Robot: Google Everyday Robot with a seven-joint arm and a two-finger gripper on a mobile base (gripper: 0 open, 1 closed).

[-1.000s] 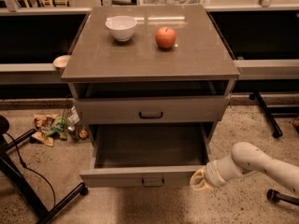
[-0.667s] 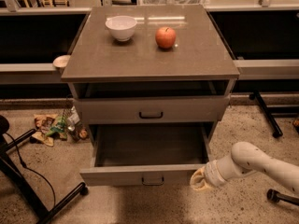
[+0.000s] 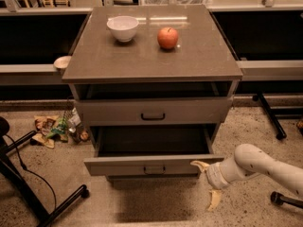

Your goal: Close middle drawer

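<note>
The grey bench [image 3: 203,56] has a flat, faintly glossy top that carries two things, both toward its far edge. A white bowl [image 3: 122,28] stands upright at far left. A red apple [image 3: 167,37] sits to its right, near the middle, apart from the bowl. The bench stands on a speckled floor [image 3: 156,207]. On the floor, a heap of crumpled wrappers [image 3: 57,129] lies by the bench's left side, and black stand legs [image 3: 45,207] cross the near left corner. The hand [image 3: 204,184] hangs low over the floor at the bench's near right, its two fingers spread apart.
</note>
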